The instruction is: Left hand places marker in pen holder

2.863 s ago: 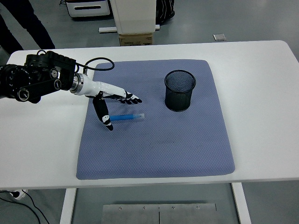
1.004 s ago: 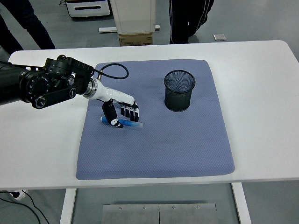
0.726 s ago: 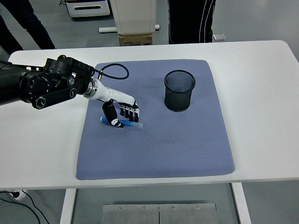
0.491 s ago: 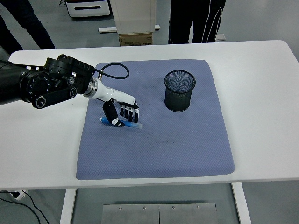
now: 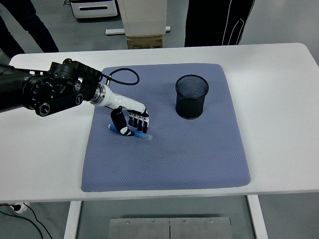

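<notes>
Five fingers [image 5: 133, 119] apparently clasp unlabelled blue marker [image 5: 141, 135].

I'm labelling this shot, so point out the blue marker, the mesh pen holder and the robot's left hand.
blue marker [image 5: 145, 136]: head view, on the pale end sticking out past the fingers.
mesh pen holder [image 5: 191, 105]: head view, on its front wall.
left hand [image 5: 129, 122]: head view, on the curled fingers closed on the marker.
</notes>
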You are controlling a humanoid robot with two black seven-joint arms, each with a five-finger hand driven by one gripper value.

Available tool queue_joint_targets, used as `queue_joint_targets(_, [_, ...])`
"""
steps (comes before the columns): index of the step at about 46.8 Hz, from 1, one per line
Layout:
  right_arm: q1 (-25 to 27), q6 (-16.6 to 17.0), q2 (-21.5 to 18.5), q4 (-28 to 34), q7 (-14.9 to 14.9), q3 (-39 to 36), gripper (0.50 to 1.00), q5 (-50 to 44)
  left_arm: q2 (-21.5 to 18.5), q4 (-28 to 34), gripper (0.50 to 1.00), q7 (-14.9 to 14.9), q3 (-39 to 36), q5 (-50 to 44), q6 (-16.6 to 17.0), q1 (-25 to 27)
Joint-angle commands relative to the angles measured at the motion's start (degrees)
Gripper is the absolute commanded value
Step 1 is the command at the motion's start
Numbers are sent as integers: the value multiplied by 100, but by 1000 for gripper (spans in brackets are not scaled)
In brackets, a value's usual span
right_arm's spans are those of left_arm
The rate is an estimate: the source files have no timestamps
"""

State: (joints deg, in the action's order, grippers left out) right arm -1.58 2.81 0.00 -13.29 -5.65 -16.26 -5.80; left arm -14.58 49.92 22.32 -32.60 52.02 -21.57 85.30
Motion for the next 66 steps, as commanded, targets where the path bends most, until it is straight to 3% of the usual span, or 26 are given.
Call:
queue_joint_targets(1, [0,0,0,2,2,0,1000,0,-1,0,569,27,0,1,-14,4])
queue_joint_targets(11, [0,0,0,2,2,0,1000,0,-1,0,555,27,0,1,-31,4])
queue_joint_targets(21, [0,0,0,2,-6,0,1000,0,-28,9,651,150,0,-8,-31,4])
queue_joint_targets(26, [0,0,0,2,2,0,1000,0,-63,35,672,273,0,-8,-40,74])
queue_joint_targets(48, [0,0,0,2,2,0,1000,0,-80,281,672,326,0,238,48,189])
queue_joint_targets(66, [0,0,0,2,-6,0,1000,0,-98,448,669,291,-9,466,496,180])
